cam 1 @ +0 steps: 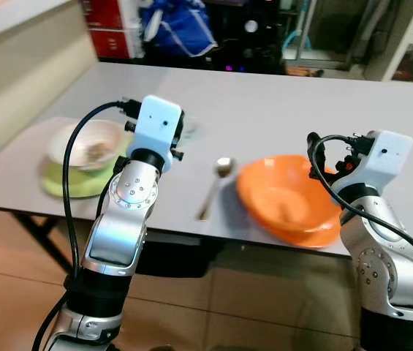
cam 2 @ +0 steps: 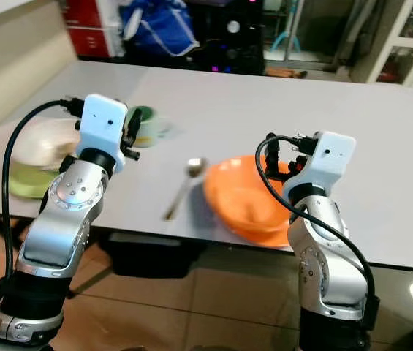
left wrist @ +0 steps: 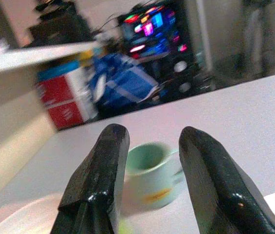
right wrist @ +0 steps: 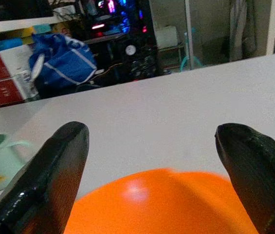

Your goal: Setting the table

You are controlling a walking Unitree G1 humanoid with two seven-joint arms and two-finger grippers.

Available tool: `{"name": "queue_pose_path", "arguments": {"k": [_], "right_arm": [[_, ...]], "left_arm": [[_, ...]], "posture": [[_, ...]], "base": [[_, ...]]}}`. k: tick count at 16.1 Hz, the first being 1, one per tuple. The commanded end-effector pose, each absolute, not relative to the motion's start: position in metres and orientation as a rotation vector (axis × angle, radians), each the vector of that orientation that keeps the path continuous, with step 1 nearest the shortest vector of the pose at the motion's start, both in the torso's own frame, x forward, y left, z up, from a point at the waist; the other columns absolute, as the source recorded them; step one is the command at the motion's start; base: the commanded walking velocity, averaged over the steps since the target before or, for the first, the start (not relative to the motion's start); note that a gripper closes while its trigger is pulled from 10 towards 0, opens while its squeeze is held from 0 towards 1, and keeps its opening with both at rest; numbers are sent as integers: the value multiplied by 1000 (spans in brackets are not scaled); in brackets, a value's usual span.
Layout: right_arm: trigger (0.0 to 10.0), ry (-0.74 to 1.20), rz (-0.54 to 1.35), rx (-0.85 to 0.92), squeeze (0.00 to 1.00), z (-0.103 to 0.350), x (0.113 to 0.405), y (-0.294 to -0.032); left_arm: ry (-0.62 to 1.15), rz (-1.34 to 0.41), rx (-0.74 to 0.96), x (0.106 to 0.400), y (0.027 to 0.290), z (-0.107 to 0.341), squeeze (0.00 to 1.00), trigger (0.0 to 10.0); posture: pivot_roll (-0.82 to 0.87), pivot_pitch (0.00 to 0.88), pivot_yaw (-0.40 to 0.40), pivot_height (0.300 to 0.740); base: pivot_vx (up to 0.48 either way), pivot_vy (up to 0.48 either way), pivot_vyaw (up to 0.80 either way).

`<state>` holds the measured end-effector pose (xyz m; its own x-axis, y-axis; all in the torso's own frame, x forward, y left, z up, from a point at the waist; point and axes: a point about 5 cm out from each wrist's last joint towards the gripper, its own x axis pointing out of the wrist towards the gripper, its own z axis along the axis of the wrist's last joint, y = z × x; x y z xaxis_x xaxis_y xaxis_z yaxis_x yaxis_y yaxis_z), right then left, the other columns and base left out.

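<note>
An orange bowl [cam 1: 290,201] sits near the grey table's front edge [cam 1: 191,235], just ahead of my right arm [cam 1: 381,157]. A metal spoon [cam 1: 215,186] lies to its left. Farther left a white bowl [cam 1: 85,146] rests on a green plate [cam 1: 63,184]. A mint-green mug [cam 2: 146,124] stands behind my left wrist [cam 1: 155,131]. In the left wrist view my left gripper [left wrist: 154,136] is open and holds nothing, with the mug [left wrist: 152,173] a little beyond its fingers. My right gripper [right wrist: 152,131] is wide open above the near rim of the orange bowl [right wrist: 166,204].
The far half of the table [cam 1: 279,102] is bare. Beyond it are a blue bag [cam 1: 180,29], red boxes [cam 1: 111,29] and dark shelves with lit electronics. A beige counter [cam 1: 23,66] flanks the left side. Tiled floor [cam 1: 250,307] lies below the table edge.
</note>
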<state>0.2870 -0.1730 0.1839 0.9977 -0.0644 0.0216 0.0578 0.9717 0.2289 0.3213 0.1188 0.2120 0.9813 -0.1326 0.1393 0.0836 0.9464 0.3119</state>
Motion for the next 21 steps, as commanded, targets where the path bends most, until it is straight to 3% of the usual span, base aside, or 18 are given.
{"name": "queue_pose_path", "arguments": {"k": [1,15,21], "right_arm": [[10000,-38,-37,248,0,187,289,-167],[10000,-14,40,262,0,185,291,-150],[10000,-10,53,260,0,186,292,-149]], "left_arm": [[-139,-67,310,323,129,207,0,10000],[-125,-2,300,326,151,209,0,10000],[-123,10,297,327,153,210,0,10000]], "posture": [[-19,0,22,740],[-9,0,17,740],[-10,0,17,740]], "base": [[0,480,-550],[0,480,-556],[0,480,-217]]}}
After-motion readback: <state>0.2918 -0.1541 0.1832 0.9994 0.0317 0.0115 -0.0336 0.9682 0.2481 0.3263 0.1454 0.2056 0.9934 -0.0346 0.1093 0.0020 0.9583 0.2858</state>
